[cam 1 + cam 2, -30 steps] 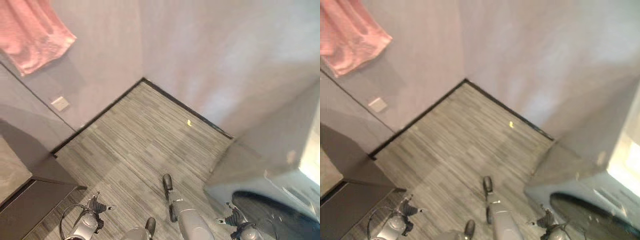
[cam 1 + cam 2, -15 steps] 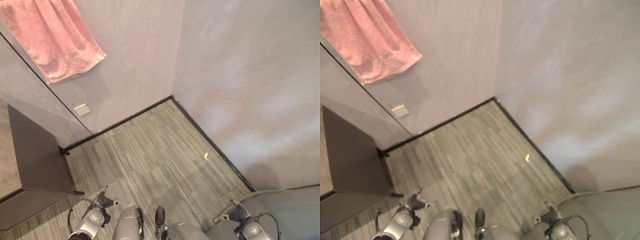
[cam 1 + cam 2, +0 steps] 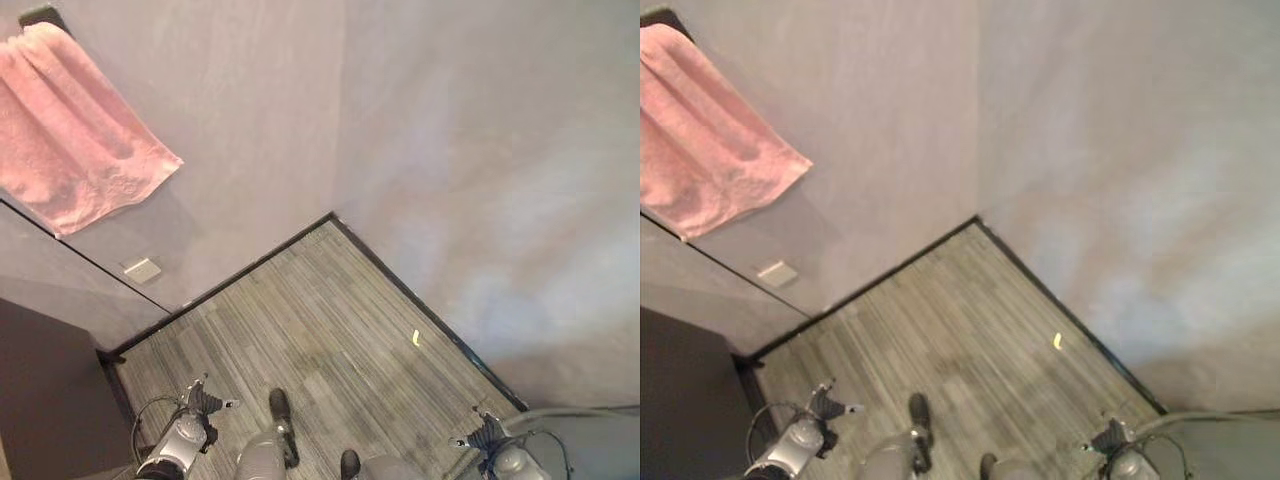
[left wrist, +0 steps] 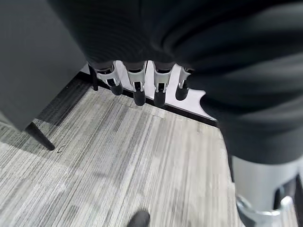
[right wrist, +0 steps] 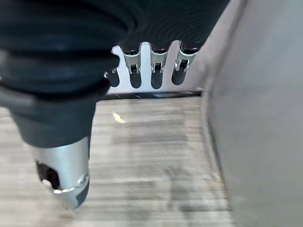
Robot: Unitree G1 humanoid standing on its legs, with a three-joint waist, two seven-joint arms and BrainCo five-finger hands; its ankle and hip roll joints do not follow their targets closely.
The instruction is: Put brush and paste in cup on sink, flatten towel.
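We see the pink towel (image 3: 75,150) hanging at ten o'clock; our left hand (image 4: 137,85) and right hand (image 5: 151,66) hang released, fingers relaxed, above the floor (image 3: 320,320).

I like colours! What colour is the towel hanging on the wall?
The towel is pink. It shows best in the left eye view.

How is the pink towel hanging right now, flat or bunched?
Bunched: the pink towel hangs crooked, with folds, one corner pointing sideways.
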